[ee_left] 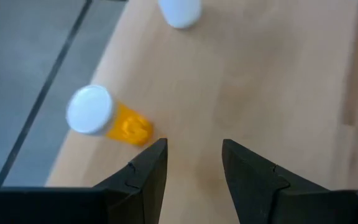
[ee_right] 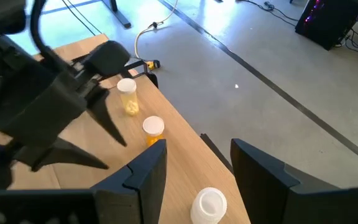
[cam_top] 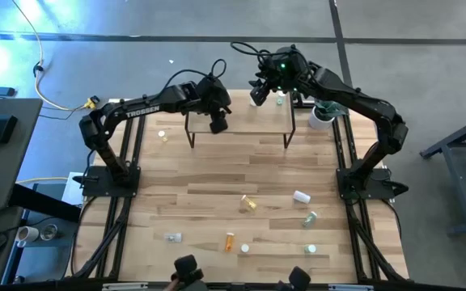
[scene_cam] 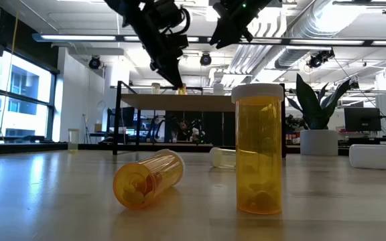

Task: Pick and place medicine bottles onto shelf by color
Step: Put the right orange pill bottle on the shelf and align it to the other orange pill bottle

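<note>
The shelf stands at the table's far middle. On it, in the right wrist view, stand a yellow bottle, an orange bottle and a white-capped bottle. My left gripper is open and empty, pointing down over the shelf just beside the orange bottle. It also shows in the high view. My right gripper is open and empty above the shelf's far right part. Several more bottles lie or stand on the near half of the table, among them a yellow one and a white one.
In the low view an upright yellow bottle and a lying one are close to the camera. A small bottle stands on the table left of the shelf. A white pot stands right of the shelf. The two grippers are close together.
</note>
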You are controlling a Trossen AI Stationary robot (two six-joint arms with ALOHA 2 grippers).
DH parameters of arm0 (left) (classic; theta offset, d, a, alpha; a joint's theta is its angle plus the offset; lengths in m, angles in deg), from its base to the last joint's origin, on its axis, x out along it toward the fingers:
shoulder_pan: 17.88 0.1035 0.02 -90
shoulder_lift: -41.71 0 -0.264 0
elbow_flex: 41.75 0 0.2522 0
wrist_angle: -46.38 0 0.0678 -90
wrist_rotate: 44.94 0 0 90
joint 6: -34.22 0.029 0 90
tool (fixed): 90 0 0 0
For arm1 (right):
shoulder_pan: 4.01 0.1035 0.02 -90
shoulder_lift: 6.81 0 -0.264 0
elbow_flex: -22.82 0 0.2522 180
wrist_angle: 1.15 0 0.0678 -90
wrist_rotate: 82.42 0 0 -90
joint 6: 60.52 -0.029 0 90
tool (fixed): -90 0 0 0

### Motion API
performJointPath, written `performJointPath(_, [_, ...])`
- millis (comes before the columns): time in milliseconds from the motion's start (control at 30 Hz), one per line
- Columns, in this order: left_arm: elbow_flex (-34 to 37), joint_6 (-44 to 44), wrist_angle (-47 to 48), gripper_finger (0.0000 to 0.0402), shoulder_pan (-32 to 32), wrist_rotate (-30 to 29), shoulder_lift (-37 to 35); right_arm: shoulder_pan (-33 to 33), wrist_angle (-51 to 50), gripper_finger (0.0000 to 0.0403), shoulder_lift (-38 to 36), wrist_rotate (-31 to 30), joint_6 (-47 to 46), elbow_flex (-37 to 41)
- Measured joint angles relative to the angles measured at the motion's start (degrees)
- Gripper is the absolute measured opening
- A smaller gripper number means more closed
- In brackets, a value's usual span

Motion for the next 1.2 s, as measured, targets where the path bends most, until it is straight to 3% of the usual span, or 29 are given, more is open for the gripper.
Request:
performJointPath(433, [-0.5,-8.6,6.0,0.0145,-3.0,0.8,-11.3,0.3,-6.6,0.017,-1.3,2.0,-0.2,-1.8])
performJointPath(933, [22.7,-24.9,-9.8,0.0145,-12.7,-1.7,-31.5,2.7,-20.6,0.017,-2.0,12.6,-7.7,-1.8])
performJointPath(1200, [28.7,-28.6,-12.8,0.0145,-19.5,-2.8,-37.3,8.5,-27.5,0.017,-2.0,14.1,-10.5,-1.8])
